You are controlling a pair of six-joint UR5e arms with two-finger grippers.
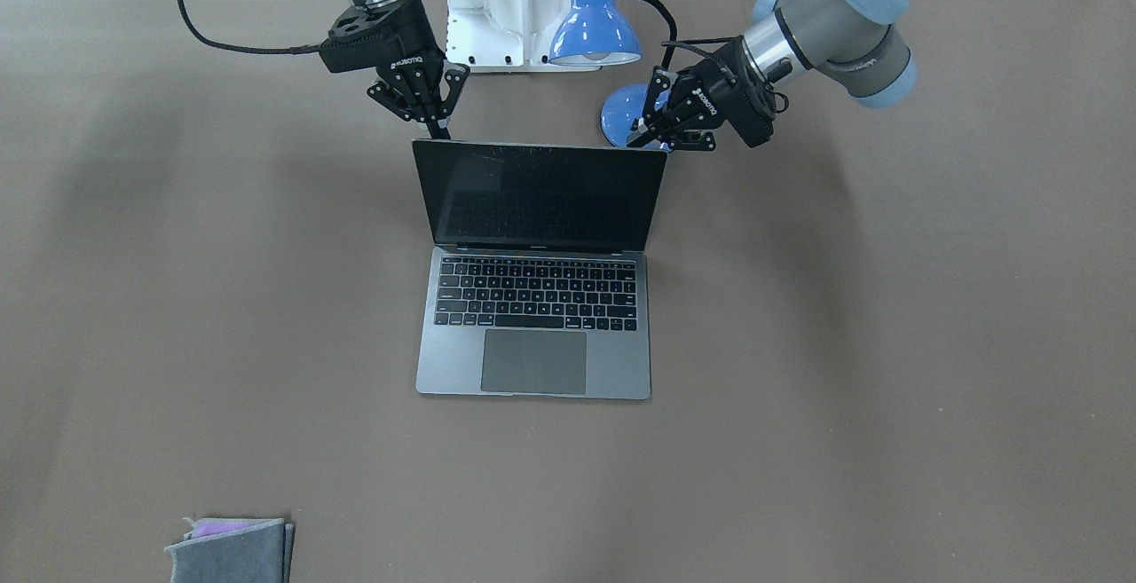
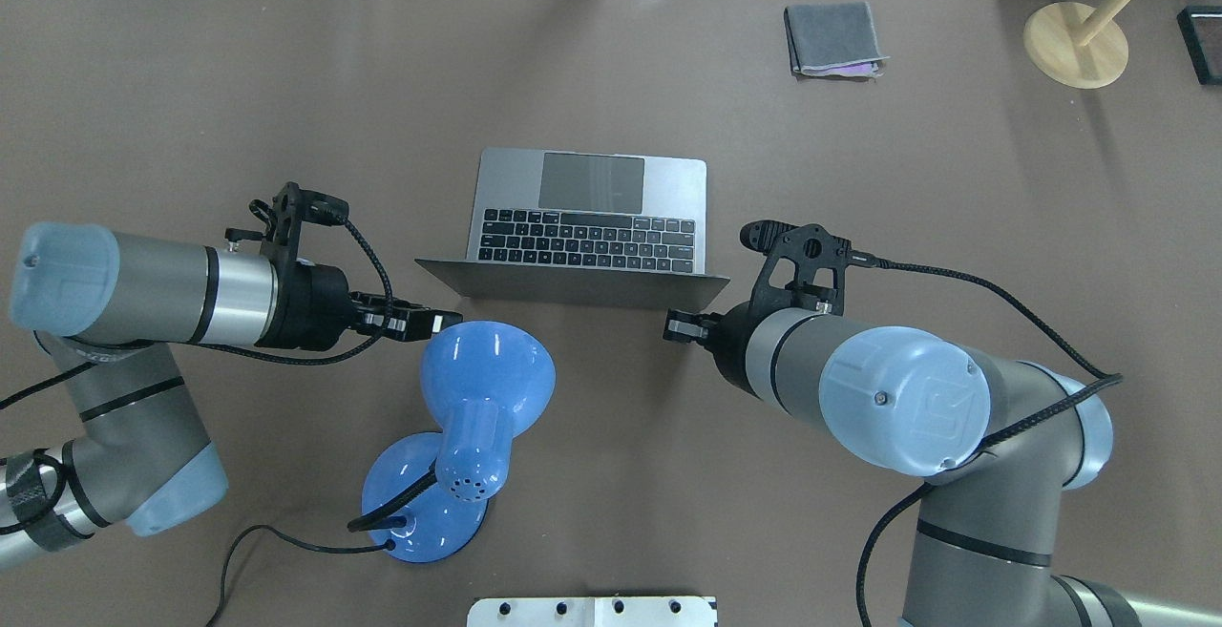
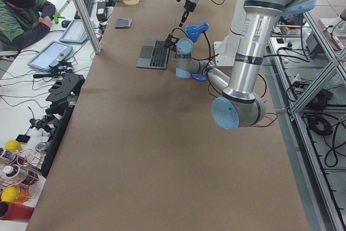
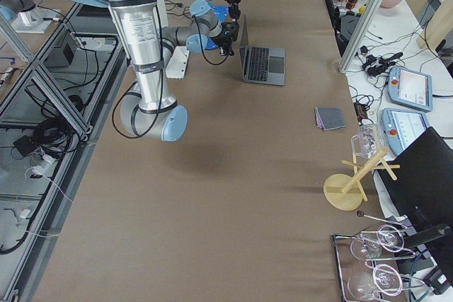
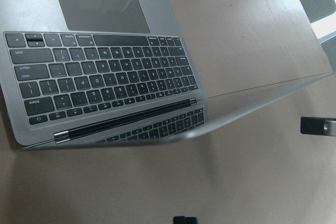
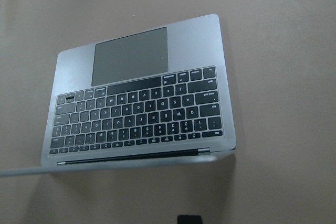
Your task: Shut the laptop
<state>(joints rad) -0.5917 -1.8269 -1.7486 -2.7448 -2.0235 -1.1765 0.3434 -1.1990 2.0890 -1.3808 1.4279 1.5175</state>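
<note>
The laptop [image 1: 537, 295] stands open in the middle of the table, its black screen raised and facing away from the robot. It also shows in the overhead view [image 2: 587, 226] and in both wrist views [image 5: 105, 77] [image 6: 142, 114]. My left gripper [image 1: 641, 133] is shut and empty, its tip just behind the lid's top corner; overhead it is left of the lid [image 2: 444, 322]. My right gripper [image 1: 437, 128] is shut and empty, its tip at the lid's other top corner [image 2: 673, 324]. I cannot tell whether either tip touches the lid.
A blue desk lamp [image 2: 477, 388] stands just behind the lid between the two grippers, its cable trailing toward the robot base [image 1: 506, 6]. A folded grey cloth [image 2: 831, 38] and a wooden stand [image 2: 1076, 43] are at the far right.
</note>
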